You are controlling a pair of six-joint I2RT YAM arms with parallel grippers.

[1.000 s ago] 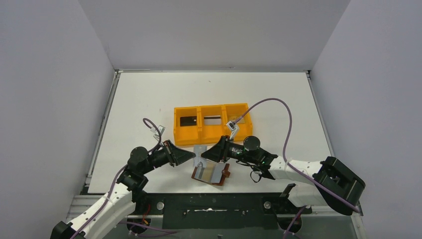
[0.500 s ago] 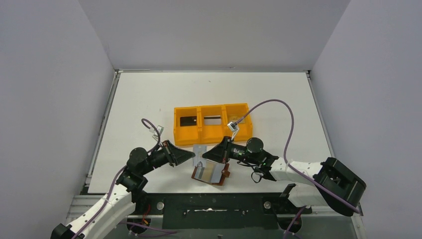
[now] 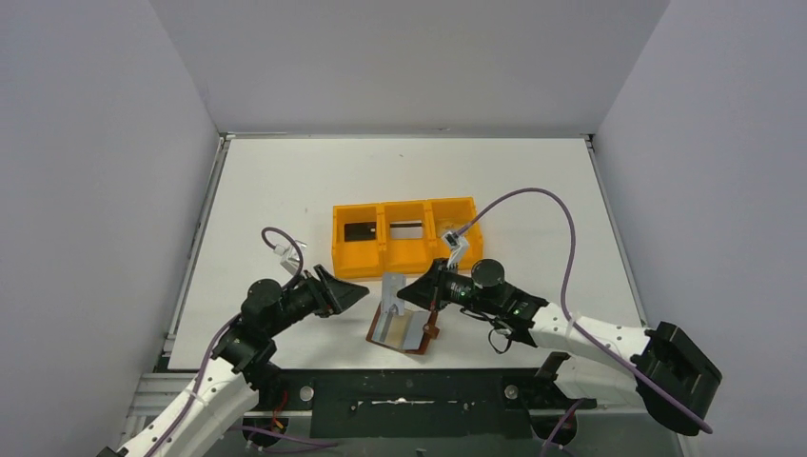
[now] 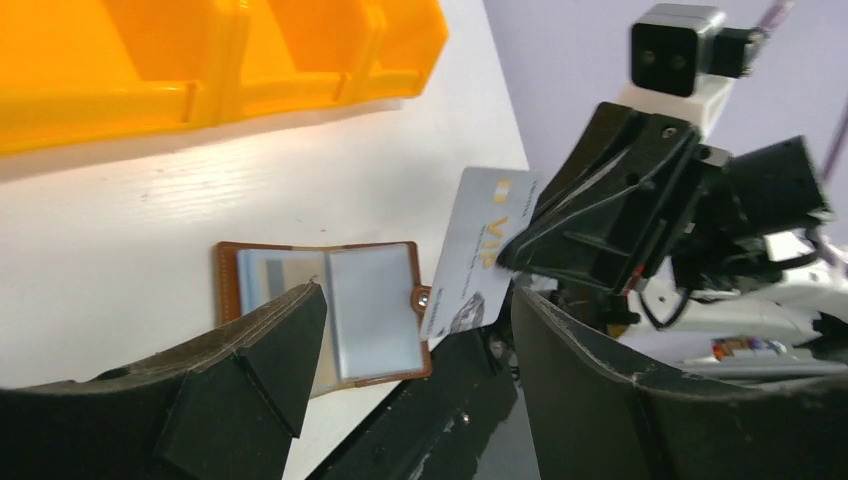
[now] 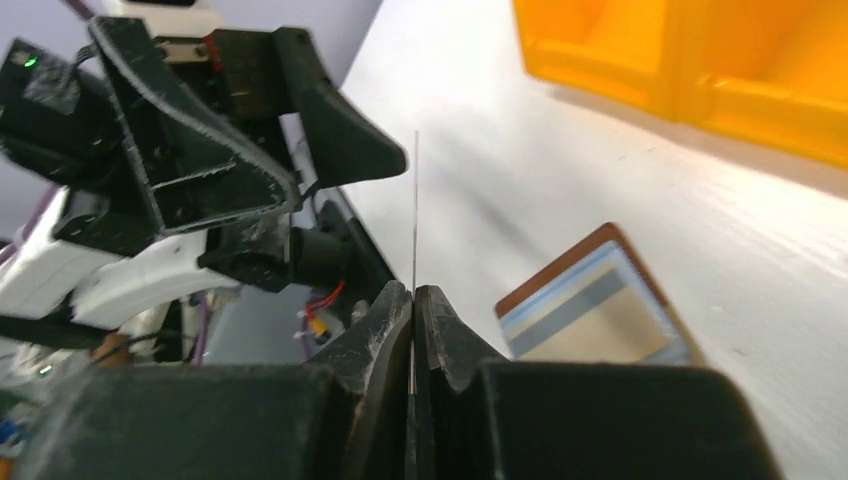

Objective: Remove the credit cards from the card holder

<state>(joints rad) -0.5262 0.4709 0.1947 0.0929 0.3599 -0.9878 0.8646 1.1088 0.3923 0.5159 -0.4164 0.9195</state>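
A thin silvery card (image 4: 480,250) is pinched by the right gripper (image 5: 413,300) just beside the leather card holder (image 4: 370,290); the left gripper (image 4: 418,305) is spread.

From the right wrist, the silvery grey card (image 5: 416,200) shows only as a thin edge-on line, its lower end buried between the right gripper's (image 5: 412,300) pinched fingers (image 5: 380,330). In the left wrist view, one of the left gripper's (image 4: 415,310) fingers (image 4: 255,365) covers the card holder's (image 4: 370,300) near corner. The orange tray (image 4: 200,60) runs off the top edge there.
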